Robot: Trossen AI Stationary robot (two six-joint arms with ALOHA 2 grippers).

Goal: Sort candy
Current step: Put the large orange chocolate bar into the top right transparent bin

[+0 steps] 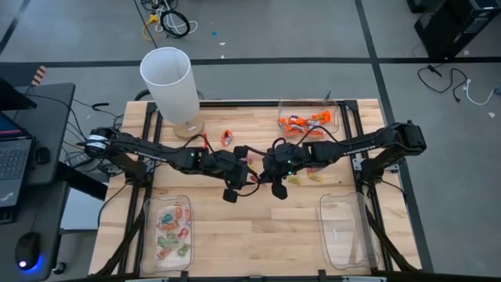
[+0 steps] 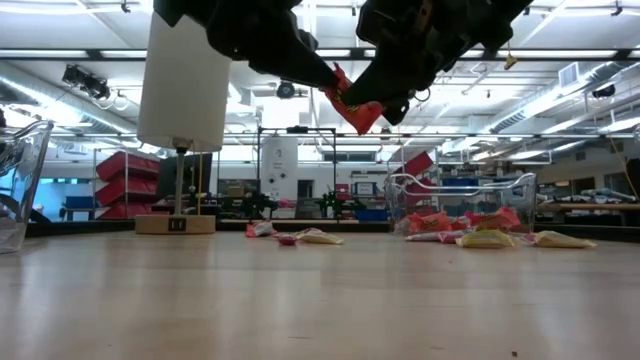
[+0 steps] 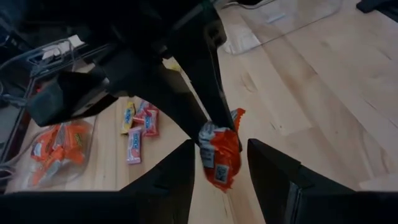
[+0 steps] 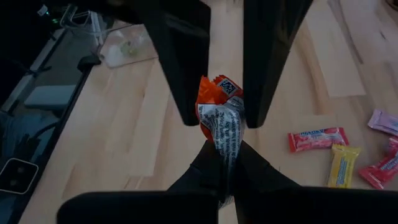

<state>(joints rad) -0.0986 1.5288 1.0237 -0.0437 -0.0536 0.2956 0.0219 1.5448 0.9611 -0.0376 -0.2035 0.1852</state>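
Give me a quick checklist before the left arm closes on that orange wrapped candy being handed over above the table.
1. Right gripper shut on the orange wrapped candy: ok, the wrapper is pinched at one end.
2. Left gripper open, fingers either side of the candy: ok.
3. Candy centred between the left fingers: ok in the left wrist view, with a gap on each side.
4. Candy lifted clear of the wooden table: ok, the low view shows it well above the surface.
5. Clear plastic tray of orange candies reachable at the far right: cannot tell.
6. Loose pink and yellow candies out of the way: ok, they lie flat on the table.
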